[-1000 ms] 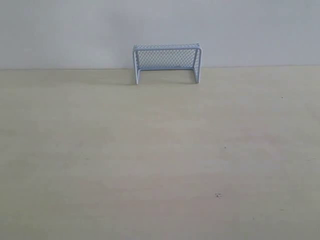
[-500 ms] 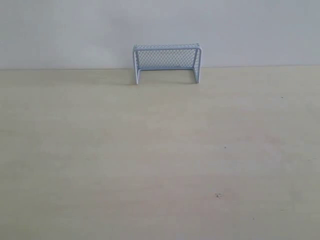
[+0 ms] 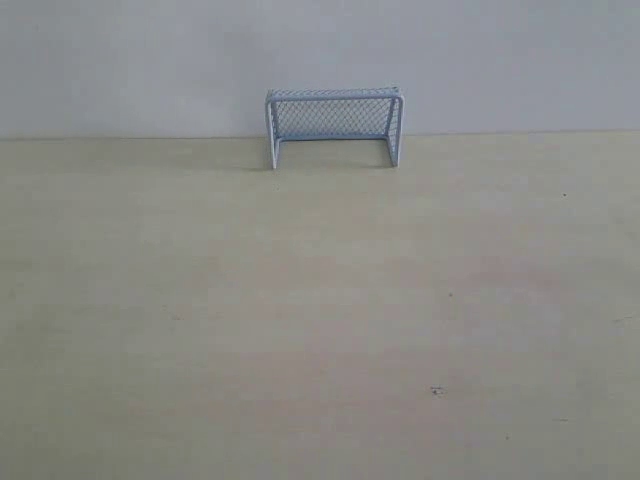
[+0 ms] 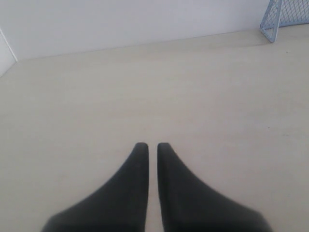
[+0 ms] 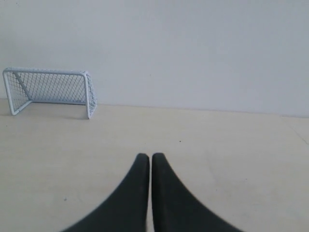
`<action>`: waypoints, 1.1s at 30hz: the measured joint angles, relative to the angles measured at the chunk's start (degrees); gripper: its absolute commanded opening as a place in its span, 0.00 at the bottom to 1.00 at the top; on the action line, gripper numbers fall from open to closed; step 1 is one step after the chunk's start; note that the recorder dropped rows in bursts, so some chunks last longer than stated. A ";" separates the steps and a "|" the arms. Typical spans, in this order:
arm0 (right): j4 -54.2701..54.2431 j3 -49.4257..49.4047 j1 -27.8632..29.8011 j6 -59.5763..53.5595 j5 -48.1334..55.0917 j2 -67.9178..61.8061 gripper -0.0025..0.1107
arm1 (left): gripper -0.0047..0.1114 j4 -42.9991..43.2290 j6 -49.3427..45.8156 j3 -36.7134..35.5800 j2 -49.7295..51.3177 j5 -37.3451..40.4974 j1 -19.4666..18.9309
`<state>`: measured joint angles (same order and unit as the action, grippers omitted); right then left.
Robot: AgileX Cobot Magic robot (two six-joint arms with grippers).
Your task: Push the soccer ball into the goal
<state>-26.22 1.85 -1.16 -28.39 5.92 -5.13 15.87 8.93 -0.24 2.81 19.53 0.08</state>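
Observation:
The goal (image 3: 334, 126), a small pale frame with fine mesh, stands at the table's far edge against the wall, its mouth facing the table. It also shows in the left wrist view, the goal (image 4: 285, 17), and in the right wrist view, the goal (image 5: 50, 89). The soccer ball is out of view in every frame. My left gripper (image 4: 152, 146) is shut with only a thin slit between its dark fingers and nothing in them. My right gripper (image 5: 149, 157) is shut too and holds nothing. Neither gripper appears in the exterior view.
The pale wooden table (image 3: 320, 320) runs back to a plain white wall (image 3: 500, 60). A small dark speck (image 3: 436, 390) marks the table's surface at the front right.

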 measured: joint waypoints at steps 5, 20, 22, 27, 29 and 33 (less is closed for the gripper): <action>0.00 -1.54 0.00 0.20 -0.39 2.60 0.02 | 0.09 0.00 0.00 0.00 0.00 0.00 0.00; 0.29 -1.57 3.75 0.79 3.94 4.20 0.02 | 0.09 0.00 0.00 0.00 0.00 0.00 0.00; 0.59 -1.57 3.91 0.79 5.28 4.20 0.02 | 0.09 0.00 0.00 0.00 0.00 0.00 0.00; 1.16 -1.57 3.91 0.89 8.11 4.64 0.02 | 0.09 0.00 0.00 0.00 0.00 0.00 0.00; 1.74 -1.57 3.91 1.07 9.67 4.74 0.02 | 0.09 0.00 0.00 0.00 0.00 0.00 0.00; 3.58 -1.57 3.91 3.31 12.16 4.76 0.02 | 0.09 0.00 0.00 0.00 0.00 0.00 0.00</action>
<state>-22.63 0.28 2.75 -25.08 18.09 -0.36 15.87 8.93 -0.24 2.81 19.53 0.08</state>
